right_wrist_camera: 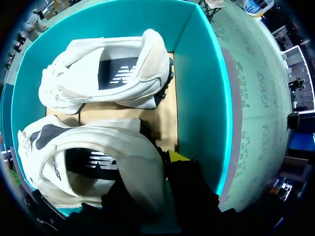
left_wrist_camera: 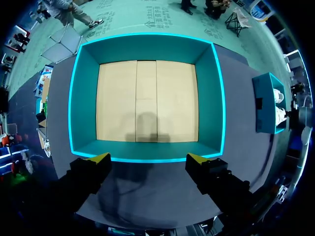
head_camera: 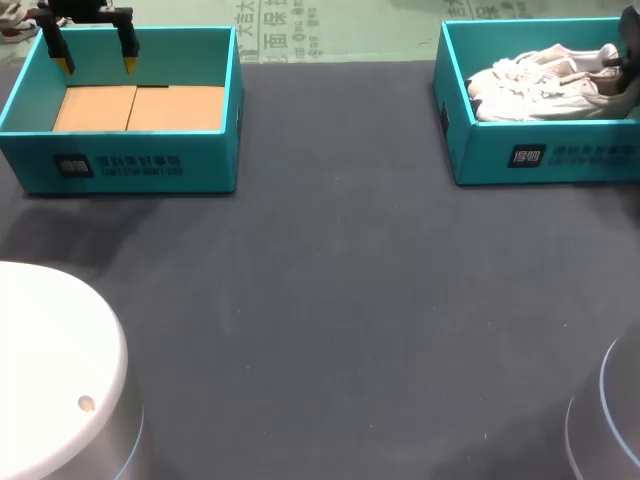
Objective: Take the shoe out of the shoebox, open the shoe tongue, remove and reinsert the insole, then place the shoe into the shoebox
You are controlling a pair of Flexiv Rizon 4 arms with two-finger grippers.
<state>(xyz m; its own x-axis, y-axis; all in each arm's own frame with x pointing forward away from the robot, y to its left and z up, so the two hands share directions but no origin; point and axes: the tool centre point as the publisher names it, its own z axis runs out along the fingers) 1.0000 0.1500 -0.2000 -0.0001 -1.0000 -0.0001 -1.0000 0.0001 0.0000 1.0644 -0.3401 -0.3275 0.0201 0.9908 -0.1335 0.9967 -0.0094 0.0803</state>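
Two white shoes point(head_camera: 540, 85) lie in the teal shoebox point(head_camera: 540, 155) at the table's far right. In the right wrist view my right gripper point(right_wrist_camera: 152, 177) straddles the heel of the nearer shoe point(right_wrist_camera: 98, 162). One finger is inside the shoe's opening and the yellow-tipped finger point(right_wrist_camera: 178, 157) is outside, so it is shut on the heel. The other shoe point(right_wrist_camera: 108, 73) lies ahead, beside the box wall point(right_wrist_camera: 197, 73). My left gripper point(head_camera: 97, 62) hangs open over the near rim of a second teal box point(head_camera: 120, 170), which holds only its cardboard floor point(left_wrist_camera: 147, 98). Nothing is between the fingers of the left gripper point(left_wrist_camera: 148, 160).
The dark grey table mat point(head_camera: 330, 300) stretches between the two boxes and toward the front. The white round arm bases stand at the front left point(head_camera: 50, 370) and front right point(head_camera: 610, 420). The shoebox point(left_wrist_camera: 268, 103) shows far off in the left wrist view.
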